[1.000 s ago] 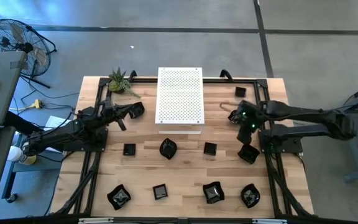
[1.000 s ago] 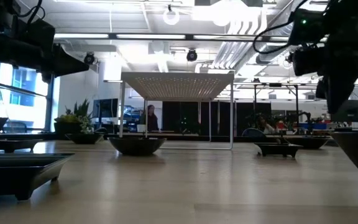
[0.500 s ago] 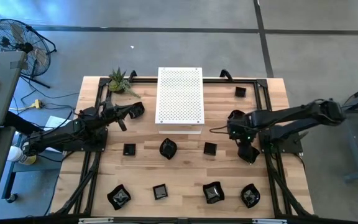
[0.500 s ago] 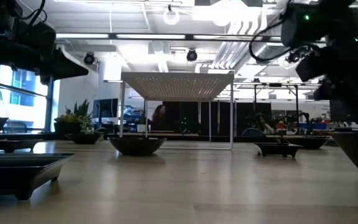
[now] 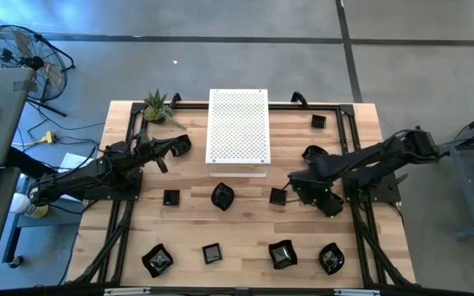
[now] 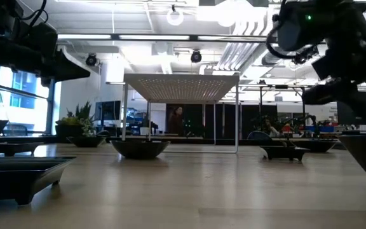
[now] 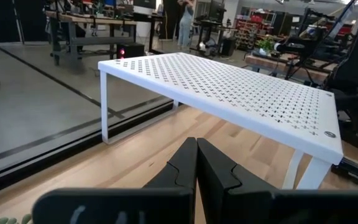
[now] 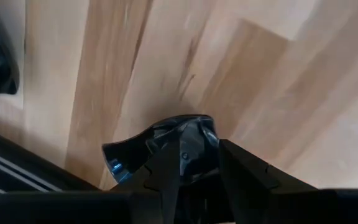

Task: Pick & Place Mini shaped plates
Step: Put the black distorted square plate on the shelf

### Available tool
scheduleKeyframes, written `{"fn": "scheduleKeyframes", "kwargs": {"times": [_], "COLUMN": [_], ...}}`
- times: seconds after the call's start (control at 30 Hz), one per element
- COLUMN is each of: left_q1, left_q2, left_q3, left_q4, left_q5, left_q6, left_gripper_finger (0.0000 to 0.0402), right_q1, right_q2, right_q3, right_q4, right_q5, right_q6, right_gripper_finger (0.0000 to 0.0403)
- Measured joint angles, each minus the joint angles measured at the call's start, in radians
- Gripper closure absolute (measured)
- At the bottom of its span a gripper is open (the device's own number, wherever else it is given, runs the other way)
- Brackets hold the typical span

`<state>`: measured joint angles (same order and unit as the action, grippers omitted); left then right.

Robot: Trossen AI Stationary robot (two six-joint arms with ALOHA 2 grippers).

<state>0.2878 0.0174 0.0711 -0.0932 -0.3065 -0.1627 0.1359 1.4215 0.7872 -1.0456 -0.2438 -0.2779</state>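
Observation:
Several glossy black mini plates lie on the wooden table, among them a small square one (image 5: 278, 196), a wavy one (image 5: 220, 196), one by the right rail (image 5: 332, 203) and one farther back (image 5: 313, 153). My right gripper (image 5: 297, 187) hovers right of the square plate, part open over another wavy black plate (image 8: 148, 149). In the low view it is above the table top (image 6: 332, 95). My left gripper (image 5: 179, 146) waits shut beside the left edge of the white board (image 7: 229, 93), holding nothing. My right gripper has not yet closed on the plate's rim (image 8: 201, 134). One finger (image 8: 166, 168) lies over the plate's inside and the other finger (image 8: 244, 168) is outside its wall. The fingers slant down from the table's right. The plate still rests on the table, most of it jutting past one finger.
The white perforated board (image 5: 238, 127) stands on legs at the far middle, and a small green plant (image 5: 156, 105) sits at the far left. Black frame rails (image 5: 354, 222) run along both sides. More plates line the near edge (image 5: 282, 253). A person stands in the room behind (image 6: 176, 121).
My right gripper has moved a little toward the near edge, and points nearly straight down. It now hangs beside the small square plate. A plate shows where the gripper stood before. The left arm has kept still.

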Motion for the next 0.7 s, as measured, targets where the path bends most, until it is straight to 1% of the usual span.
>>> {"fn": "scheduleKeyframes", "kwargs": {"times": [0.2,0.33,0.5,0.7], "left_q1": [0.0,0.0,0.0,0.0], "left_q2": [0.0,0.0,0.0,0.0], "left_q3": [0.0,0.0,0.0,0.0], "left_q4": [-0.002,-0.003,-0.004,-0.004], "left_q5": [0.0,-0.001,-0.003,-0.003], "left_q6": [0.0,0.0,0.0,0.0], "left_gripper_finger": [0.0401,0.0401,0.0401,0.0401], "right_q1": [0.01,0.01,0.01,0.01], "right_q2": [0.044,0.045,0.041,0.023], "right_q3": [0.0,0.0,0.0,0.02], "right_q4": [0.003,0.036,0.04,0.037], "right_q5": [0.005,0.004,0.076,0.096], "right_q6": [-0.022,-0.023,-0.018,-0.039], "right_gripper_finger": [0.0296,0.031,0.0328,0.0318]}}
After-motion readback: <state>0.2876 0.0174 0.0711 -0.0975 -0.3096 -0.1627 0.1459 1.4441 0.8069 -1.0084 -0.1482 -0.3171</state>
